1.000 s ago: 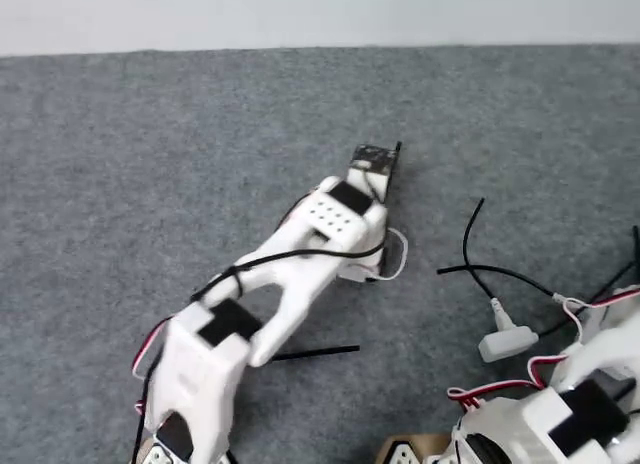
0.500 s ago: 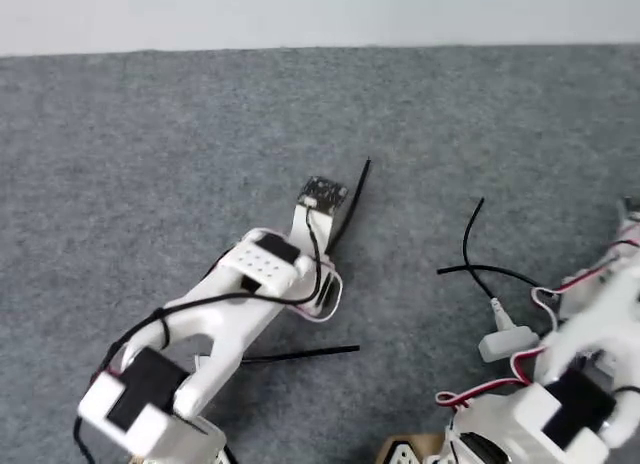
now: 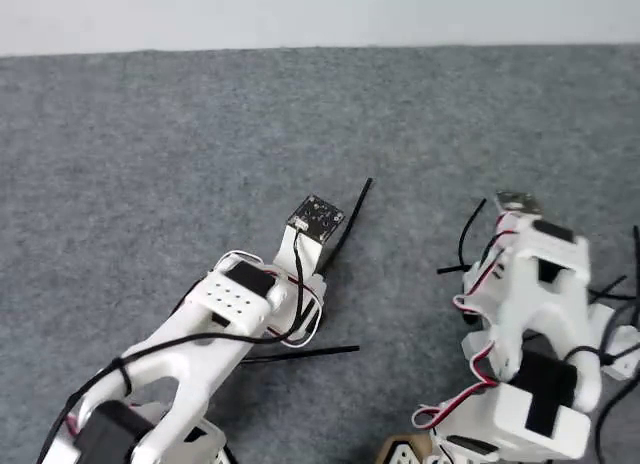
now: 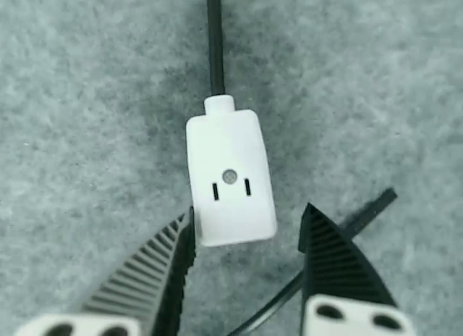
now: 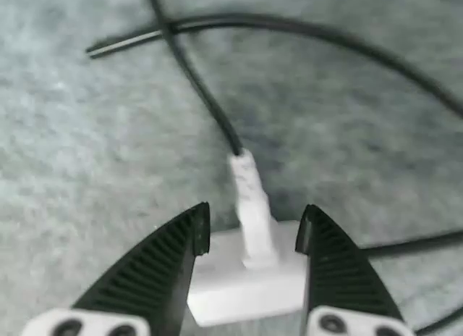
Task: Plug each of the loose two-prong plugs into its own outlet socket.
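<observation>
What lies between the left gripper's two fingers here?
In the left wrist view, the near end of the white outlet socket lies between the open left gripper fingers. A black cable also crosses that gap.

White outlet socket, black cord, mottled grey carpet.

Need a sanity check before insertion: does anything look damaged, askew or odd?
Nothing stands out. The socket lies face up and intact between the left gripper's open fingers; the plug looks whole, cable attached, between the right gripper's open fingers.
</observation>
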Motion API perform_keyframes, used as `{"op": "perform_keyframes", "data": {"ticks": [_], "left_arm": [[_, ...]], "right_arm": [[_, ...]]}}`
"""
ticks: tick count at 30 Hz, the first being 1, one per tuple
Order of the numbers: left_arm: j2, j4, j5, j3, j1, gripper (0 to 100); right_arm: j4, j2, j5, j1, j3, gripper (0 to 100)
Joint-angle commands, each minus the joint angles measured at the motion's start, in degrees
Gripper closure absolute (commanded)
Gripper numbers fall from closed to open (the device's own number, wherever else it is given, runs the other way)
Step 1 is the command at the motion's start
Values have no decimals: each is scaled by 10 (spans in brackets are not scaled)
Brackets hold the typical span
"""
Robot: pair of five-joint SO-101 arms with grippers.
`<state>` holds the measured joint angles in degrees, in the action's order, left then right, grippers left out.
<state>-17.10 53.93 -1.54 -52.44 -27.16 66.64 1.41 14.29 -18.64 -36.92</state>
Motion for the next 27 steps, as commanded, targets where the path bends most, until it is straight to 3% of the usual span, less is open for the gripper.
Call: {"op": "perform_keyframes", "data": {"ticks": [1, 9, 27], "left_arm": [[-51, -8, 38, -3, 3, 779], [-103, -11, 66, 8, -3, 779], [109, -43, 36, 105, -13, 779]], "right_arm": [[-23, 7, -5, 13, -4, 807], [-27, 7, -8, 14, -5, 808], [-27, 7, -5, 12, -5, 808]]}}
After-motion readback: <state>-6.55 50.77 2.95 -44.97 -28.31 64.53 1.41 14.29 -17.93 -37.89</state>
